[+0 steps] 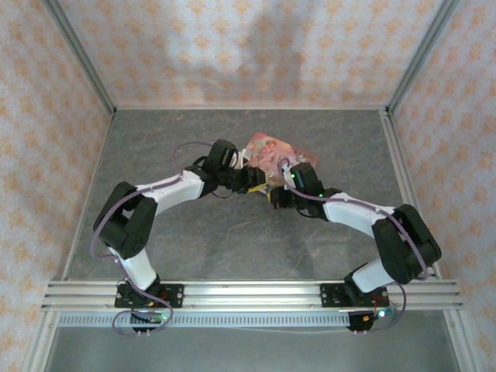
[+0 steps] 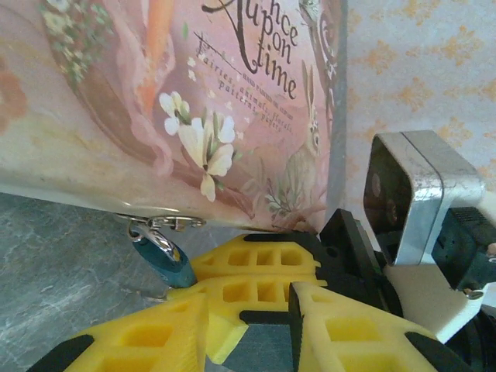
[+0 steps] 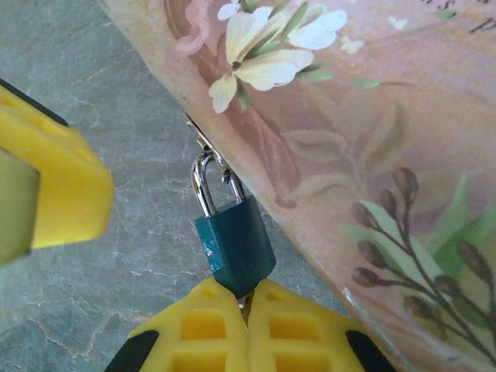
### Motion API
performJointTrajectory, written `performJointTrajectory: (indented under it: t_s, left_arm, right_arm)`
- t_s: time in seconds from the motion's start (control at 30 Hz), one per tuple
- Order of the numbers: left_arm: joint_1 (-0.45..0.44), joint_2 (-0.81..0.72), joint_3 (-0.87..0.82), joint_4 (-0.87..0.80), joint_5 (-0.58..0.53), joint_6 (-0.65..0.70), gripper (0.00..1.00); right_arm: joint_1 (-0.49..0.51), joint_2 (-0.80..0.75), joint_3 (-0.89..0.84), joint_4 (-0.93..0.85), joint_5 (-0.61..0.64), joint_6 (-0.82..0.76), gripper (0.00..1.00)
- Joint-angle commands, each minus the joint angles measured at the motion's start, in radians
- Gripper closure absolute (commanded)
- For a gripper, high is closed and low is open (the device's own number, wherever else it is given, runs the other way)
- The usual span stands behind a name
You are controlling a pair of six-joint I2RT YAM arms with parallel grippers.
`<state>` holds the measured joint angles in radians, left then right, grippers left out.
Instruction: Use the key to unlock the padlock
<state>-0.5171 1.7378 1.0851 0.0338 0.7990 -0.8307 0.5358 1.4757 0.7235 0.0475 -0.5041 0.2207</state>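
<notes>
Where the arms meet: I see both grippers drawn together at the near edge of the pink box (image 1: 271,151), about mid-way across the grey table (image 1: 194,232).
Pink box: its face is printed with white flowers, a rabbit and lettering, and it takes up the upper part of both wrist views.
Padlock (image 3: 236,244): the small bluish-grey body hangs just below the box's lower edge. Its silver shackle (image 3: 211,182) is looped through a small metal clasp on the box. Both shackle legs run down into the body, so I read it as not yet open.
Key (image 3: 247,302): I can make out only a thin sliver right under the padlock's base, in the seam between the right fingers. How far it sits in the lock I cannot tell.
Right gripper (image 3: 246,294): the yellow fingers are pressed together tip to tip, pinching that sliver. The tips touch the underside of the padlock.
Left gripper (image 2: 249,310): the fingers stand apart with nothing gripped between the pads. From the right wrist, one yellow finger (image 3: 54,194) sits to the left of the padlock, near it but not touching.
Left wrist view: the padlock appears at the box edge with the right gripper's closed fingers just beside it.
</notes>
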Motion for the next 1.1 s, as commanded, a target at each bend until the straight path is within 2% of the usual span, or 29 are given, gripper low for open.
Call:
performJointTrajectory:
  t_s: [0.0, 0.1, 0.53, 0.8, 1.07]
  left_arm:
    - [-0.004, -0.019, -0.005, -0.059, -0.048, 0.046, 0.68]
    - [-0.003, -0.024, -0.006, -0.111, -0.078, 0.071, 0.68]
    - [-0.057, 0.024, -0.028, -0.112, -0.131, 0.058, 0.62]
    - [-0.084, 0.077, -0.069, -0.077, -0.165, 0.016, 0.69]
    - [-0.090, 0.091, -0.077, -0.087, -0.245, 0.013, 0.69]
  right_arm:
    - [-0.002, 0.005, -0.014, 0.036, -0.017, 0.010, 1.00]
    - [0.004, 0.001, -0.007, 0.019, -0.010, -0.007, 1.00]
    - [0.125, 0.037, 0.026, -0.030, 0.151, -0.118, 1.00]
    - [0.160, 0.059, 0.038, -0.029, 0.189, -0.137, 1.00]
    - [0.177, 0.051, 0.025, -0.006, 0.186, -0.151, 1.00]
